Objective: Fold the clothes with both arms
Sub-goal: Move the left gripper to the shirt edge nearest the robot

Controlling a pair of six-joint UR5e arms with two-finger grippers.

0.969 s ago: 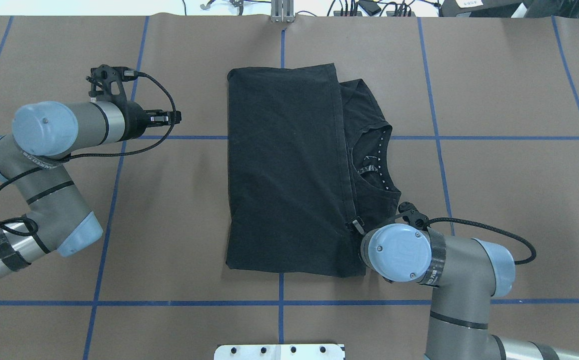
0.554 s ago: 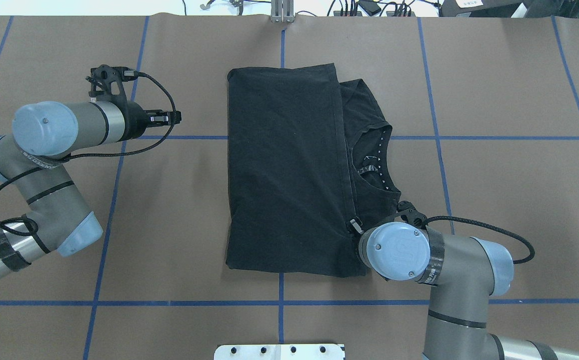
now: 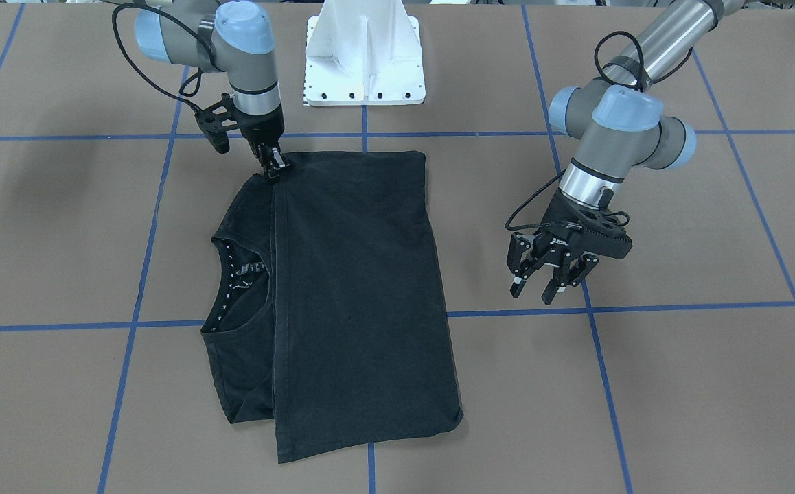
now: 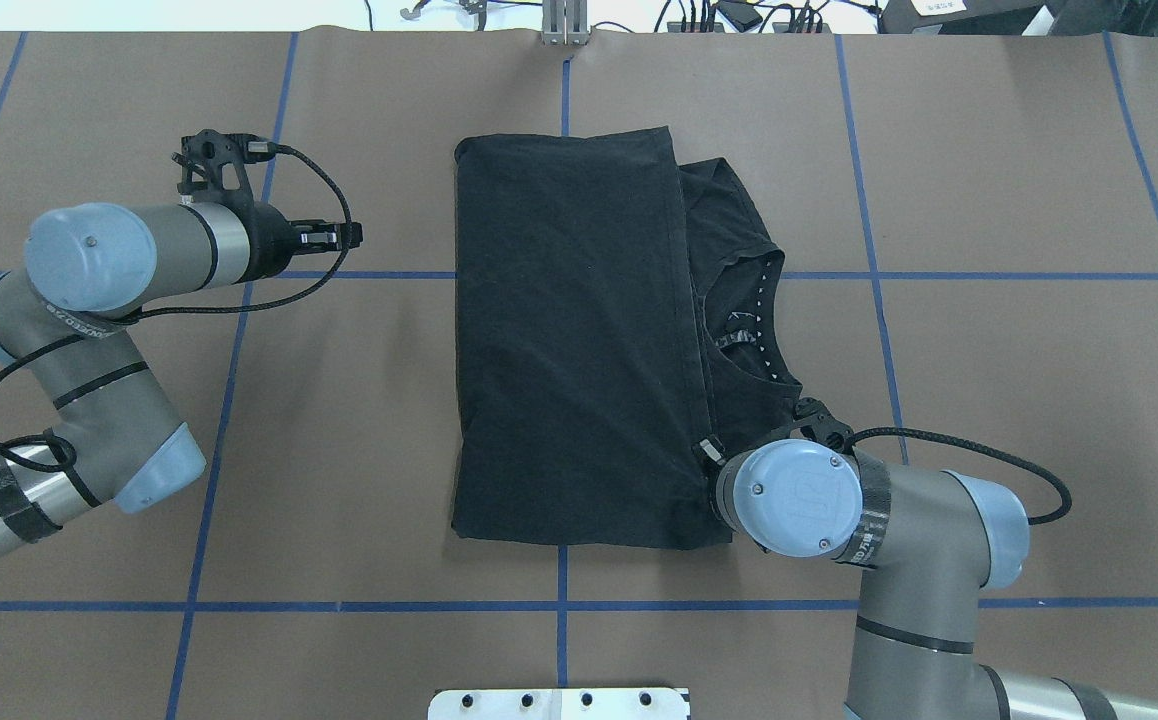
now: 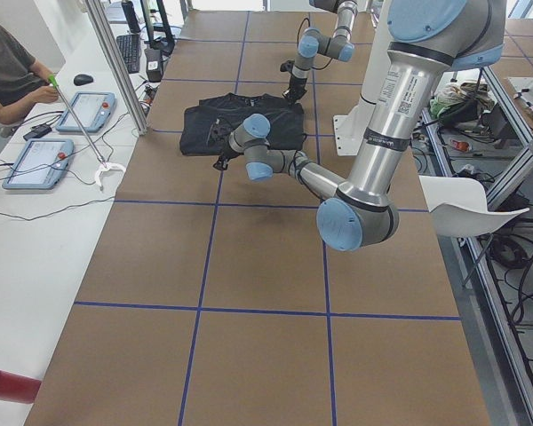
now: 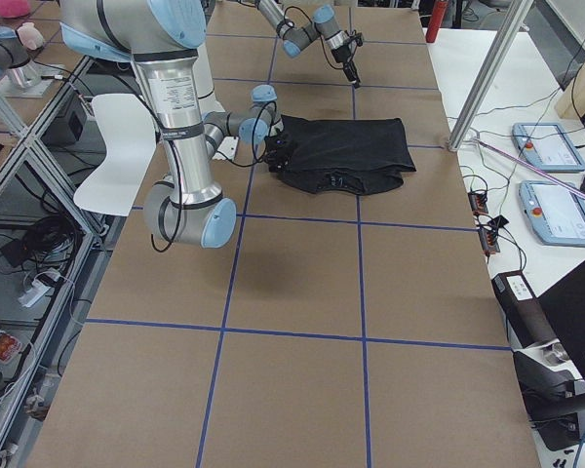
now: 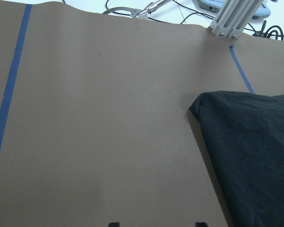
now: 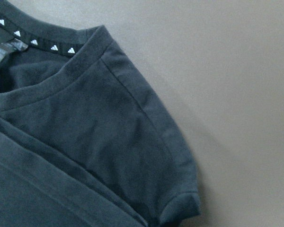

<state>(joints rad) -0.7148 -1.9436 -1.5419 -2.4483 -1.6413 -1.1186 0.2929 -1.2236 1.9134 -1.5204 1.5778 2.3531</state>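
The black T-shirt (image 4: pixel 569 340) lies folded into a long rectangle at mid-table, with its collar (image 4: pixel 754 320) and one sleeve showing from under the folded layer. In the front view it (image 3: pixel 356 288) lies flat. My right gripper (image 3: pixel 275 168) points down at the shirt's near corner by the folded edge. Its jaws look pinched together on the cloth there. From overhead, that gripper (image 4: pixel 707 448) is mostly hidden by its wrist. The right wrist view shows the collar and sleeve (image 8: pixel 132 156) up close. My left gripper (image 3: pixel 538 288) hangs open and empty above the table, well clear of the shirt (image 7: pixel 255 151).
The white pedestal base (image 3: pixel 363 62) stands at the robot's side of the table. An aluminium post (image 4: pixel 564 25) rises at the far edge. A person (image 5: pixel 9 71) sits at a side table with tablets (image 5: pixel 40 162). Blue tape lines cross the brown table (image 4: pixel 1019 180).
My right wrist has shifted slightly away from the robot, over the shirt's near corner. The left arm and the shirt have stayed in place.
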